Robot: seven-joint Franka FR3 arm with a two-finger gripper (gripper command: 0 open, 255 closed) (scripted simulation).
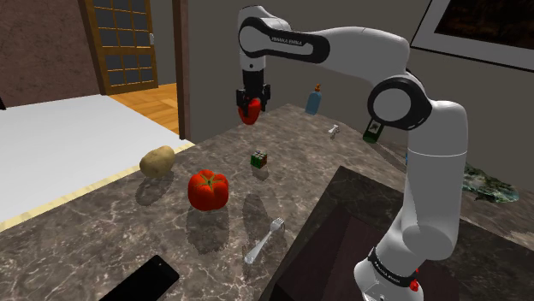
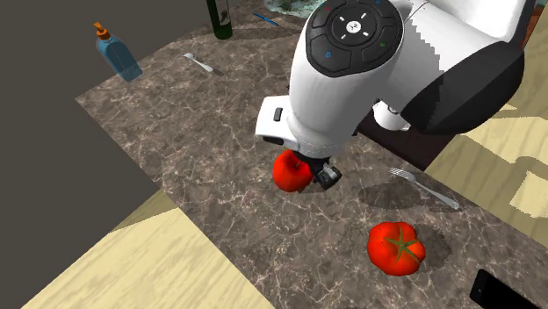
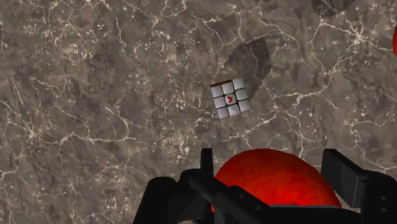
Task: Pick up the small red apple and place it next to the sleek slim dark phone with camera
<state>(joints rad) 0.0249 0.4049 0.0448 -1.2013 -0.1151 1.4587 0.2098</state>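
The fingers (image 3: pixel 342 173) pinched the red apple (image 2: pixel 292 169) aloft, well apart from the dark phone (image 1: pixel 141 280), so the carry probably needed to clear the tomato (image 1: pixel 208 189) standing between them before lowering onto bare bench (image 1: pixel 86 244) just beside the phone.

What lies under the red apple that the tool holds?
Brown marbled countertop, with a small white-faced puzzle cube lying just beyond the round red apple. The apple and black tool hide the spot directly below.
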